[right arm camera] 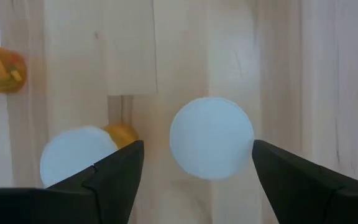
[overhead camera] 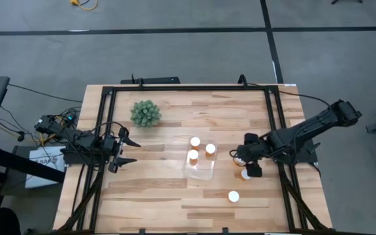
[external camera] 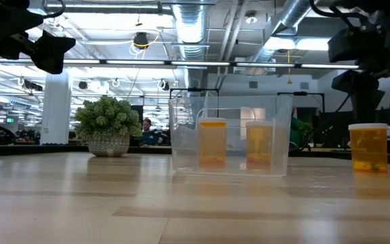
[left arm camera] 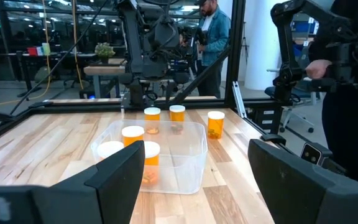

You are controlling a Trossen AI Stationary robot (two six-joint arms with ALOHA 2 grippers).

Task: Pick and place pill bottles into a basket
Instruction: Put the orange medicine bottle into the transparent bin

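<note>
The clear basket [overhead camera: 201, 168] stands mid-table with three orange, white-capped pill bottles [overhead camera: 194, 141] upright in it; it also shows in the low view [external camera: 276, 135] and the left wrist view [left arm camera: 185, 155]. Three more bottles stand on the table to its right, two under my right gripper [overhead camera: 245, 173] and one nearer the front edge [overhead camera: 234, 196]. My right gripper [overhead camera: 242, 158] points down, open, its fingers on either side of one bottle's white cap [right arm camera: 211, 146], above it. A second cap [right arm camera: 76, 157] shows beside it. My left gripper [overhead camera: 126, 151] is open and empty, left of the basket.
A green spiky plant [overhead camera: 145, 113] in a pot stands at the far left of the table. A black frame [overhead camera: 188, 87] runs along the table's edges. People stand in the room beyond the table [left arm camera: 213, 31].
</note>
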